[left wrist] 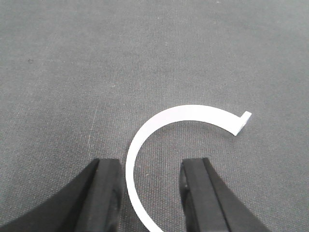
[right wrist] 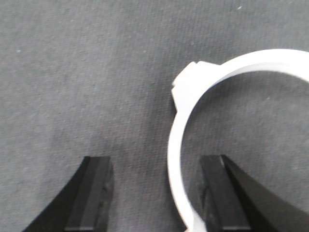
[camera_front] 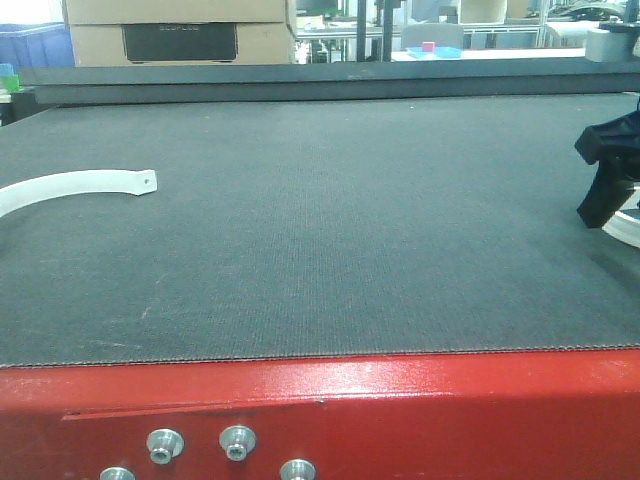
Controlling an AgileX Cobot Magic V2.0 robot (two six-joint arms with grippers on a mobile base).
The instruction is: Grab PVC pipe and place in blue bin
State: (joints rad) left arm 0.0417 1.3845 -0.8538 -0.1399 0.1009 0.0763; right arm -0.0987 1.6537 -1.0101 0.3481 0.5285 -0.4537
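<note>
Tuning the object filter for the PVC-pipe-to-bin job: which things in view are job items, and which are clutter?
Job:
- left PVC pipe arc, between the open jaws of the left gripper
- right PVC pipe arc, between the open jaws of the right gripper
- blue bin, back left

Lying about:
- cardboard boxes
- blue tray with pink block
- bolts on the red frame

Dark grey woven mat (camera_front: 320, 220): flat unobstructed run across the middle. At the left edge lies a white arc-shaped PVC pipe (camera_front: 75, 188); at the right edge stands the black right gripper (right wrist: 155, 162). A raised dark ledge (camera_front: 320, 82) bounds the far side. The left gripper (left wrist: 149, 166) has its jaws spread astride the pipe, which lies close to one finger. The right gripper's spread jaws straddle a white plastic ring (right wrist: 193, 121).
</note>
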